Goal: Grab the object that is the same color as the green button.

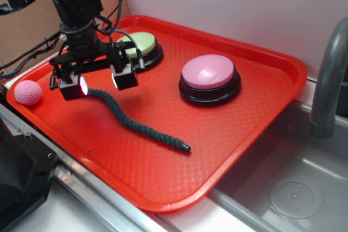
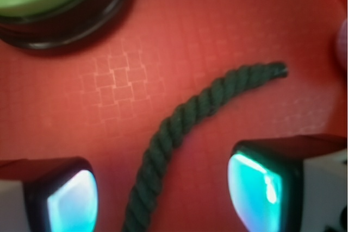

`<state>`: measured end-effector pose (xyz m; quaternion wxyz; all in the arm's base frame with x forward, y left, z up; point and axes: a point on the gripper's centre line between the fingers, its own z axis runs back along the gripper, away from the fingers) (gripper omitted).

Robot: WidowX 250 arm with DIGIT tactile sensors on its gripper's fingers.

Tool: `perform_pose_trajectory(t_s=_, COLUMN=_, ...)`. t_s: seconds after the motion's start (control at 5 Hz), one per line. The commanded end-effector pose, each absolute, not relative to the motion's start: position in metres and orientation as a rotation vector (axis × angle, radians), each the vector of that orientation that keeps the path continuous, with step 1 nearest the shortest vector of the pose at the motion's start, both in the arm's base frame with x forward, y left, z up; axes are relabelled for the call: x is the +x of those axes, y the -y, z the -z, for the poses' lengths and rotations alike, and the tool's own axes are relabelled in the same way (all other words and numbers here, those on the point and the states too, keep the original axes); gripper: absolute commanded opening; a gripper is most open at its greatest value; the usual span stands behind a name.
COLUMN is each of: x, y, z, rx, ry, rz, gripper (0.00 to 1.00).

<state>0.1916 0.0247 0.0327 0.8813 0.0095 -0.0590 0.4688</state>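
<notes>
Closest to the wrist cam are the two finger pads (image 2: 70,202), spread wide with nothing held, so the gripper (image 1: 99,83) is open right over one end of the green rope (image 1: 142,120). The rope lies flat on the red tray (image 1: 163,188), snaking from under the gripper toward the tray's near edge. It runs up between the pads, so a drop and squeeze should catch it. The green button (image 1: 142,44) sits just behind, and the pink ball (image 1: 28,92) is off to the side.

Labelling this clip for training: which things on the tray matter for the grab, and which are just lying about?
Belongs to the job:
green rope
green button
gripper, open, astride the rope's end

Lying about:
pink button
pink ball
</notes>
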Motion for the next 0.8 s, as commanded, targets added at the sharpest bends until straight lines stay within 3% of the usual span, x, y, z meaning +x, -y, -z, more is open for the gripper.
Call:
perform_pose_trajectory(t_s=0.0, x=0.1967, y=-0.0307, z=-0.0138, rx=-0.017, ry=0.103, rz=-0.929, gripper=1.00)
perform_pose_trajectory(t_s=0.2, x=0.1964, y=-0.0295, z=-0.0113, rx=-0.014, ry=0.104, rz=-0.935, gripper=0.77)
perform_pose_trajectory(t_s=0.4, x=0.1946, y=-0.0295, z=-0.0101, rx=-0.026, ry=0.110, rz=-0.947, gripper=0.00)
perform_pose_trajectory(t_s=0.6, x=0.1934, y=-0.0291, z=-0.0102, rx=-0.025, ry=0.113, rz=-0.942, gripper=0.00)
